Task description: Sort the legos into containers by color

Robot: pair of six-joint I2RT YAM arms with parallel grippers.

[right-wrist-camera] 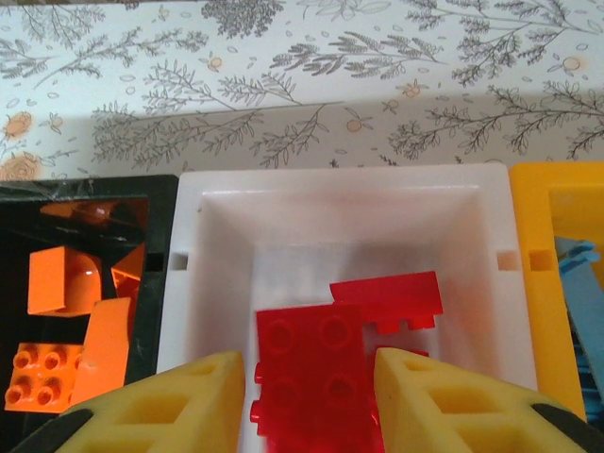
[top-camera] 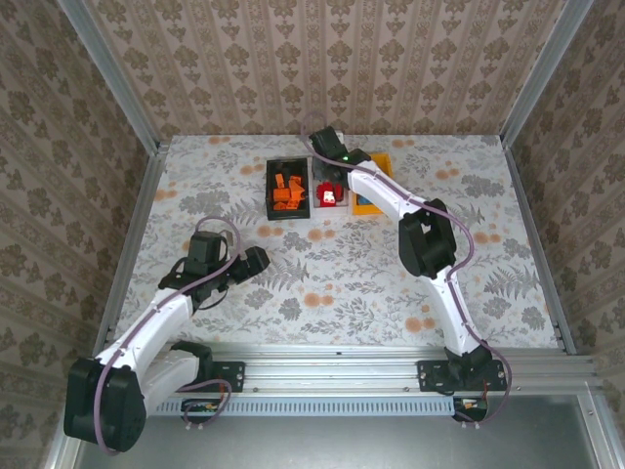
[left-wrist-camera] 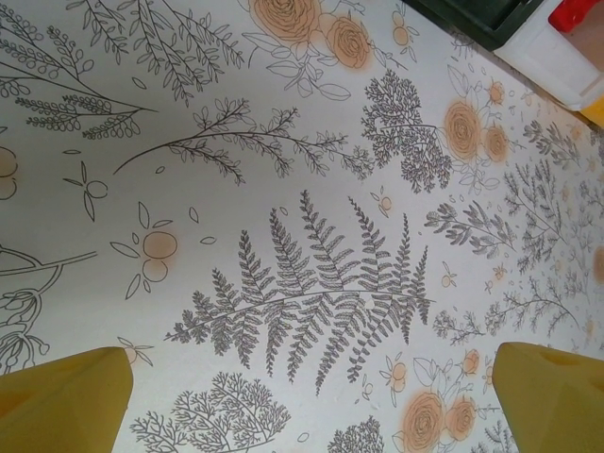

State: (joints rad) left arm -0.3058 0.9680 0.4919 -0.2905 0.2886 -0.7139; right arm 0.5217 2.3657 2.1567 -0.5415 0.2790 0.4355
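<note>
The left gripper (top-camera: pixel 256 262) hangs over the left half of the floral-patterned worktop (top-camera: pixel 342 283), somewhat closer to the near edge than to the far one. In the left wrist view its gripper (left-wrist-camera: pixel 311 401) is released, the 2 yellow fingers (left-wrist-camera: pixel 61 401) wide apart with bare worktop between them. The 3 containers stand touching in a row near the middle of the far edge. Leftmost is the black bin (top-camera: pixel 271 195), which holds several orange bricks (top-camera: pixel 288 191); the right wrist view shows them lying loosely in the black bin (right-wrist-camera: pixel 165 236), 1 orange piece (right-wrist-camera: pixel 61 283) curved, another studded. Next is the white bin (top-camera: pixel 313 195) with the red bricks (top-camera: pixel 330 193). The right gripper (top-camera: pixel 330 174) is just above it, its arm stretched across from the right side of the near edge. In its own view the right gripper (right-wrist-camera: pixel 307 406) has its fingers (right-wrist-camera: pixel 179 406) spaced about as wide as a studded red brick (right-wrist-camera: pixel 307 354) that shows between them in the white bin (right-wrist-camera: pixel 330 217); it is being released. Rightmost, the yellow bin (top-camera: pixel 384 161) holds light blue bricks (right-wrist-camera: pixel 580 302).
</note>
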